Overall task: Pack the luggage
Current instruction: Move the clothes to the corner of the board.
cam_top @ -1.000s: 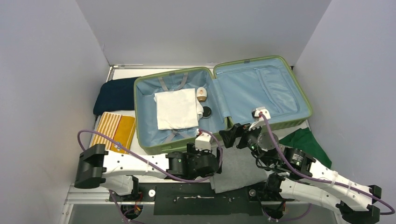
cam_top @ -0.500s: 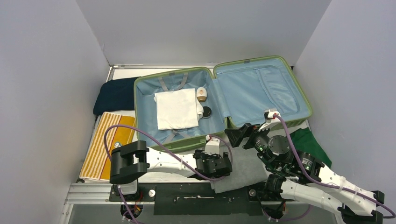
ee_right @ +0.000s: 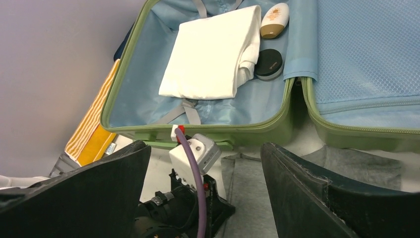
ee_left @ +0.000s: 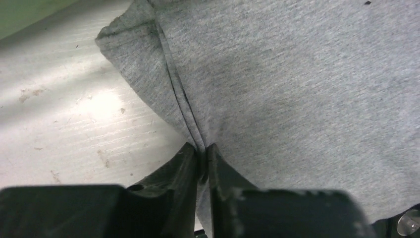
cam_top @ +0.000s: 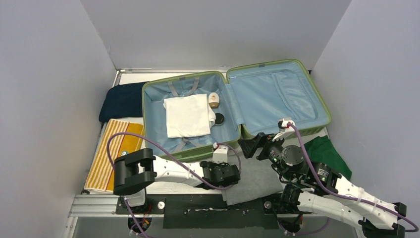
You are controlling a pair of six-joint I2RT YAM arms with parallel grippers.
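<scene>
The luggage (cam_top: pixel 144 124) lies open on the table, light green with blue lining. Its left half holds a folded white cloth (cam_top: pixel 187 115), a small bottle (cam_top: pixel 213 99) and a round black case (cam_top: pixel 219 118). A grey cloth (cam_top: pixel 260 179) lies flat in front of the luggage. My left gripper (cam_top: pixel 236 176) is low at the cloth's left edge. In the left wrist view it (ee_left: pixel 202 154) is shut, with a fold of the grey cloth (ee_left: pixel 297 89) pinched between its tips. My right gripper (cam_top: pixel 250 145) hovers open over the luggage's front rim (ee_right: pixel 198 130), nothing between its fingers (ee_right: pixel 297 188).
Left of the luggage lie a dark navy bundle (cam_top: pixel 121 99) and a yellow striped towel (cam_top: pixel 115 148). A dark green cloth (cam_top: pixel 328 151) sits at the right, partly under the right arm. Grey walls close in on three sides.
My left arm came down to the grey cloth's edge, and its jaws went from open to shut on a fold. The right gripper shifted slightly right and stayed open.
</scene>
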